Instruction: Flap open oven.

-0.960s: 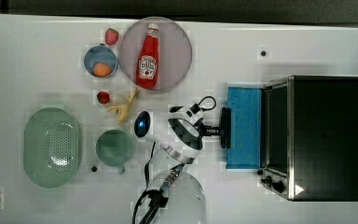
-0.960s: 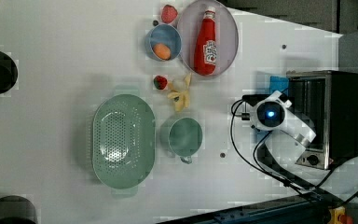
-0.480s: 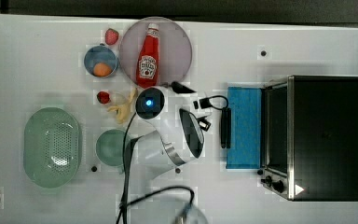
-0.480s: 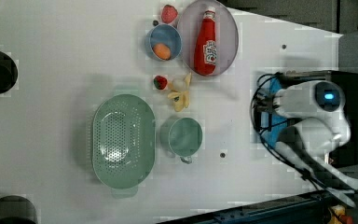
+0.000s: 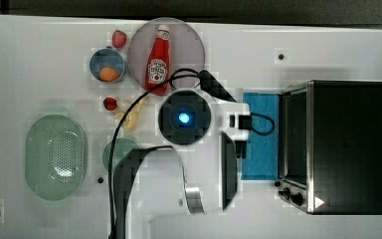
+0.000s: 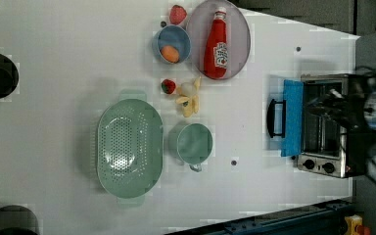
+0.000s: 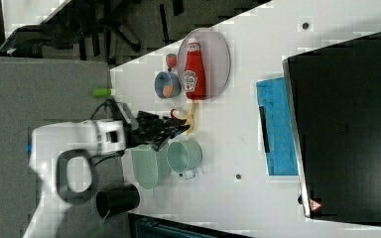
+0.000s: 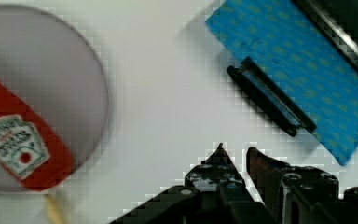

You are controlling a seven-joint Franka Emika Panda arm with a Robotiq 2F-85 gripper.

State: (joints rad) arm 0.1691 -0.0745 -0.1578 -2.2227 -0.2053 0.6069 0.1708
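The black oven [image 5: 348, 144] stands at the top view's right with two knobs [image 5: 291, 193] at its front corner. Its blue glass door [image 5: 261, 134] is flapped down flat on the white table. The dark bar handle [image 6: 275, 117] sits at the door's free edge and also shows in the wrist view as the handle [image 8: 270, 100]. My gripper [image 8: 237, 153] hovers over bare table, apart from the handle. The jaws stand narrowly open with nothing between them. In the right view the gripper [image 7: 178, 130] hangs high, far from the oven [image 7: 347, 124].
A ketchup bottle [image 5: 158, 62] lies on a grey plate [image 5: 189, 42]. Near it are a blue bowl [image 5: 108, 64], two strawberries, a banana [image 5: 132, 117], a green cup [image 6: 194, 143] and a green colander [image 5: 54, 157]. The arm's white body [image 5: 189, 149] hides the table's middle.
The arm has pulled away from the door handle and risen toward the top camera, swinging to the top view's left. The jaws parted slightly. The door stays down.
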